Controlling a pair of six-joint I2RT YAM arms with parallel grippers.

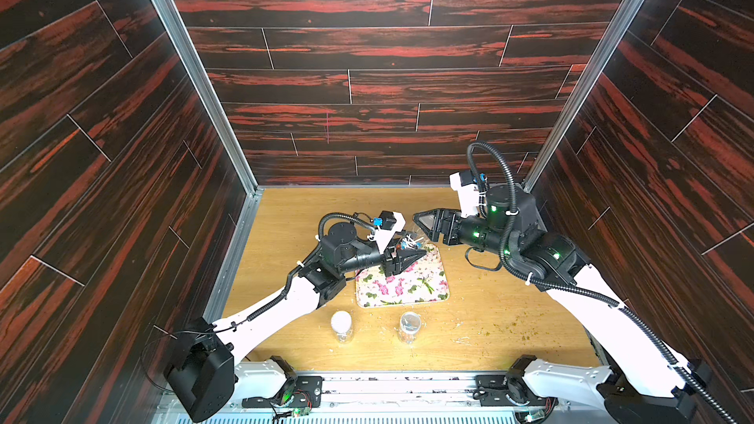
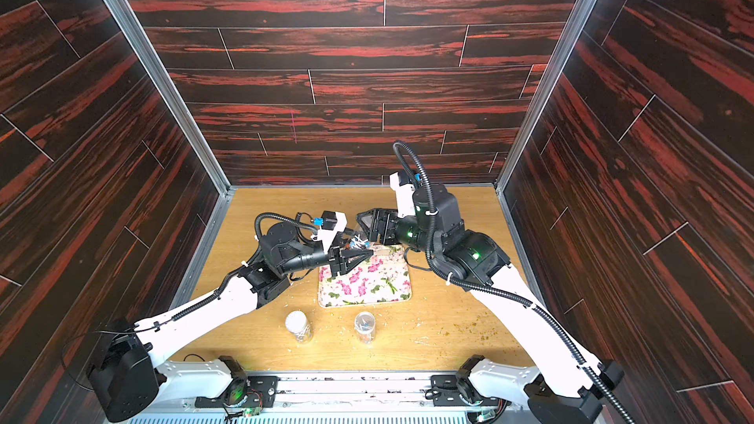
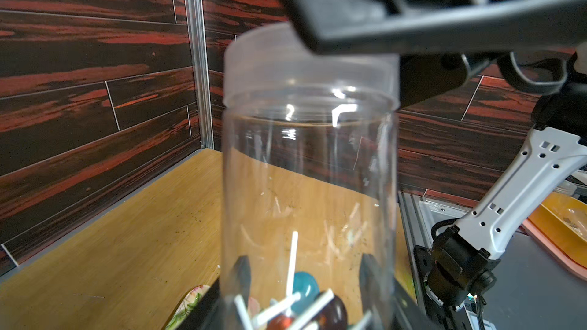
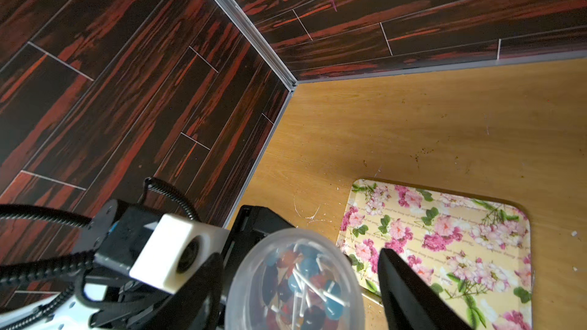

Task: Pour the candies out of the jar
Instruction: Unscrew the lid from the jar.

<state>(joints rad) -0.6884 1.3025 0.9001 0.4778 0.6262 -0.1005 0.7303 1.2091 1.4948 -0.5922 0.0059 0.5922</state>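
Mid-frame in both top views, at upper edge of floral tray [image 1: 404,303]: clear plastic jar [image 1: 410,243], translucent lid [image 4: 293,280] on, pinched low by left gripper [image 3: 305,266]. Right gripper [image 1: 422,224] spread astride lid, seemingly unclamped. Glossy round candies [image 3: 305,284] lay inside. Jar looked light, slick; take lid rim.

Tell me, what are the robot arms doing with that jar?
The left gripper holds a clear jar of candies by a corner of a flowery tray. The lid is on, so nothing has been poured yet. The right gripper is open at the lid, probably about to take it off. Two more jars stand at the front of the table.
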